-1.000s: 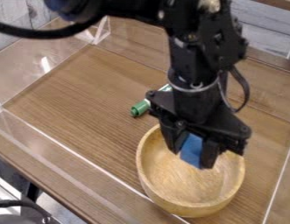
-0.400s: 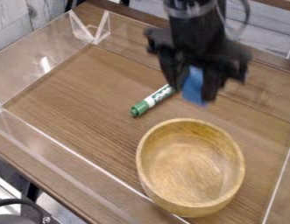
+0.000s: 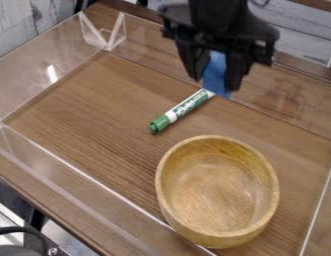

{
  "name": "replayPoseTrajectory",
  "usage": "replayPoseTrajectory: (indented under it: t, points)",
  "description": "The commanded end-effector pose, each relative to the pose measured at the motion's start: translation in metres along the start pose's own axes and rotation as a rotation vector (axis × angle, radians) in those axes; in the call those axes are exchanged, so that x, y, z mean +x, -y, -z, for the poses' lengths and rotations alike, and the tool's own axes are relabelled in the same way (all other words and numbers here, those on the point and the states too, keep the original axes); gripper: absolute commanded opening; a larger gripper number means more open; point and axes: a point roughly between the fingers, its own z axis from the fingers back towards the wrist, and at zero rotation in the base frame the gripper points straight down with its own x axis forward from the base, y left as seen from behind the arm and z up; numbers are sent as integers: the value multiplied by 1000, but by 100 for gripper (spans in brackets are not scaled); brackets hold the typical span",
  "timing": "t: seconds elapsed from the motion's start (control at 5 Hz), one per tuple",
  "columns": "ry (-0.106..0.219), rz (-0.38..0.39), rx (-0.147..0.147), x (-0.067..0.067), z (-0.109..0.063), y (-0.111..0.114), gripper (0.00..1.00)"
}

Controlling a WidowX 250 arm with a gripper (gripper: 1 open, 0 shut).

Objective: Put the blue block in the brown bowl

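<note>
The blue block (image 3: 216, 70) hangs in the air near the top of the camera view, clamped between the black fingers of my gripper (image 3: 217, 80), which is shut on it. The gripper points steeply down. The brown bowl (image 3: 168, 178), a large light wooden one with a thick rim, sits on the table at the lower right with nothing inside it. The block is well above and behind the bowl, apart from it.
A green-and-white marker pen (image 3: 180, 111) lies on the wooden table (image 3: 88, 100) between the gripper and the bowl. Clear plastic walls (image 3: 28, 60) ring the table, and its front edge runs along the lower left.
The gripper, still holding the blue block, has risen from just over the bowl and moved up and back in the picture. The marker pen is now fully uncovered.
</note>
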Motion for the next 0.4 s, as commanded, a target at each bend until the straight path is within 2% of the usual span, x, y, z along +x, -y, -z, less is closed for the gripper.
replayPoseTrajectory:
  t: [0.0, 0.2]
  points:
    - [33, 4, -4, 1, 5, 3, 0]
    - [32, 14, -7, -5, 21, 4, 0]
